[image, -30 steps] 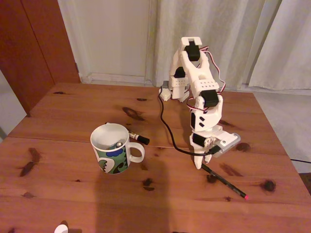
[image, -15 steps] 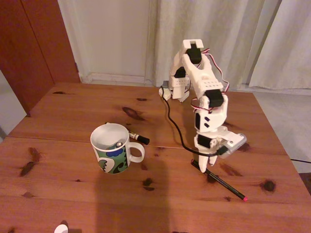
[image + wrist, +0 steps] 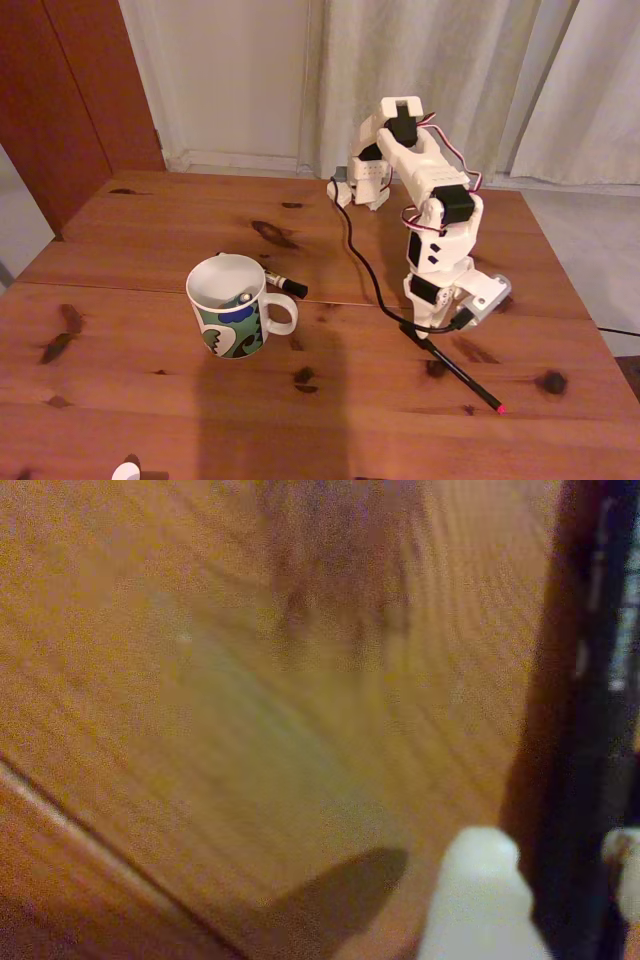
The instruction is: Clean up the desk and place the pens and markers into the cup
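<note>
Where planks widen, claw (image 3: 418, 331) on black pen (image 3: 462, 378)

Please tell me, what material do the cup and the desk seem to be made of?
The cup looks like glazed ceramic: a glossy white inside, a smooth rim and a painted green, blue and black swirl on the outside. The desk looks like solid wood with a reddish-brown stain: grain lines, dark knots and a seam between planks show. Its faint sheen suggests varnish, though I cannot be sure.

The arm (image 3: 425, 205) is white printed plastic in blocky segments with black servo blocks set at its joints; thin red and white wires loop along its side; a black cable (image 3: 355, 260) trails from it over the desk (image 3: 150, 230).
</note>
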Robot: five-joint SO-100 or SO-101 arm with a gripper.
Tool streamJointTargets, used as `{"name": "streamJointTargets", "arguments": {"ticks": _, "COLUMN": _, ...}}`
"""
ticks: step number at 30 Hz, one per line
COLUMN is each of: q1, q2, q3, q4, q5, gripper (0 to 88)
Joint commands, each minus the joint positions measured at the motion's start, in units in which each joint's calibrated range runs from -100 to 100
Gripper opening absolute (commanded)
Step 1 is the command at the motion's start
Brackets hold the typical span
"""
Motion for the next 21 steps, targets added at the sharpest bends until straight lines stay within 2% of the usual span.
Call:
{"name": "streamJointTargets", "arguments": {"ticks": 1, "q1": 0.0, "q2": -0.03, "q3": -4.97, "q4": 1.02, "q5": 0.52, "gripper": 9.0}}
{"name": "streamJointTargets", "arguments": {"ticks": 15, "q1": 2.82, "q2": -0.03, "q3": -5.15, "q4": 4.55, "q5": 0.63, "gripper": 9.1}}
{"name": "streamJointTargets", "arguments": {"ticks": 21, "q1": 2.09, "q2": 2.86, "q3": -11.64, "q4": 5.15, "q5": 0.52, "gripper": 9.1}}
